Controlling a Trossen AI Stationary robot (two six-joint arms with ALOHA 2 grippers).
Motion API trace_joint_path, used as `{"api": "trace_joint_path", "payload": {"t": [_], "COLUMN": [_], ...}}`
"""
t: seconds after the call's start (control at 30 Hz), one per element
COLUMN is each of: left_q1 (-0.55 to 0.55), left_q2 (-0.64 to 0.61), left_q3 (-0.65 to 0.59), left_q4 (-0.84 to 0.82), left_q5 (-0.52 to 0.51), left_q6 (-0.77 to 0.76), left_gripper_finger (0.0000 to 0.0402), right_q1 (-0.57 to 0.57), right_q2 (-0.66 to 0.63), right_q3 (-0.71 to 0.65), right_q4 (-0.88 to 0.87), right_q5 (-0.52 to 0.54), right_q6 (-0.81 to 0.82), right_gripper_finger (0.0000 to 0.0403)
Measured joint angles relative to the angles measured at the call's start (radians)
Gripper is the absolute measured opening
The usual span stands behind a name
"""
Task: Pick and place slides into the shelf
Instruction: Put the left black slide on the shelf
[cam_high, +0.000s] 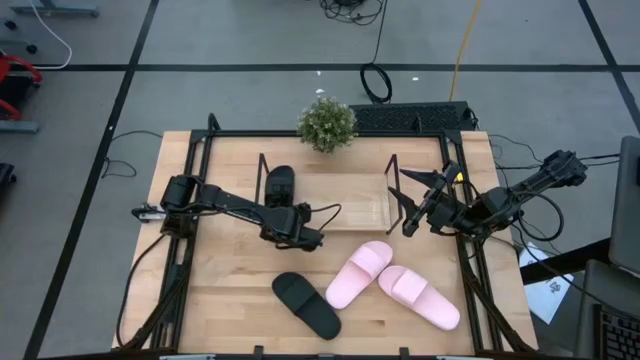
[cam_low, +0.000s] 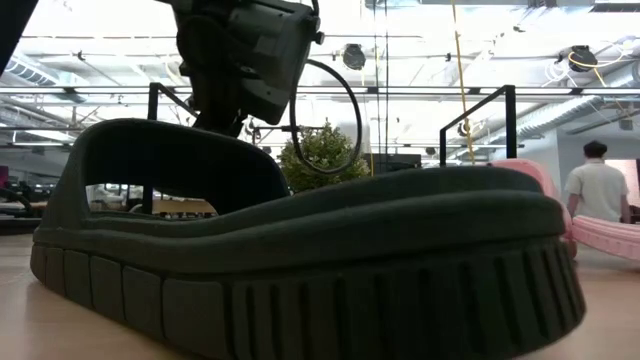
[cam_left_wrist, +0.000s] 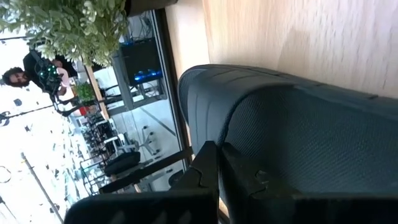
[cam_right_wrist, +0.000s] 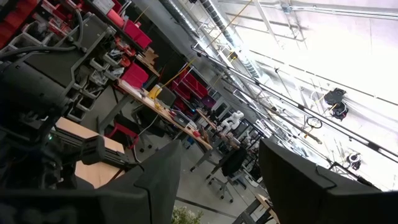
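Note:
One black slide (cam_high: 280, 183) lies in the left part of the shelf (cam_high: 365, 205), a wire rack with a wood base; it also fills the left wrist view (cam_left_wrist: 292, 124). My left gripper (cam_high: 287, 210) is at its near end, shut on it. The second black slide (cam_high: 307, 305) rests sole-down on the table near the front edge and looms in the low view (cam_low: 300, 260). Two pink slides (cam_high: 360, 273) (cam_high: 418, 296) lie to its right on the table. My right gripper (cam_high: 412, 212) is open and hovers by the shelf's right end, holding nothing (cam_right_wrist: 217, 180). My left gripper (cam_left_wrist: 221, 168) holds the black slide at its near end (cam_left_wrist: 249, 143), the fingers (cam_left_wrist: 205, 171) close together on a thin edge. It comes from the slide's near side, pointing toward the table's far edge. The slide itself hides the exact part held. The slide rests on the shelf's base.
A small potted plant (cam_high: 327, 122) stands just beyond the shelf's far side. A black frame (cam_high: 195, 160) edges the table. The shelf's right half is bare wood. A person (cam_low: 597, 190) stands in the room beyond the table.

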Motion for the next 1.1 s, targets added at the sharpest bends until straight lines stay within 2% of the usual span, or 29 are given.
{"api": "trace_joint_path", "payload": {"t": [0.6, 0.77, 1.1], "left_q1": [0.0, 0.002, 0.002], "left_q2": [0.0, 0.0, 0.0], "left_q3": [0.0, 0.001, 0.001], "left_q4": [0.021, 0.021, 0.02], "left_q5": [0.02, 0.079, 0.091], "left_q6": [0.029, 0.053, 0.037], "left_gripper_finger": [0.0001, 0.0011, 0.0026], "right_q1": [0.0, 0.0, 0.0], "right_q2": [0.0, 0.0, 0.0], "right_q3": [0.0, 0.0, 0.0], "right_q4": [0.0, 0.0, 0.0], "right_q5": [0.0, 0.0, 0.0], "right_q6": [0.0, 0.0, 0.0], "right_gripper_finger": [0.0205, 0.0205, 0.0205]}}
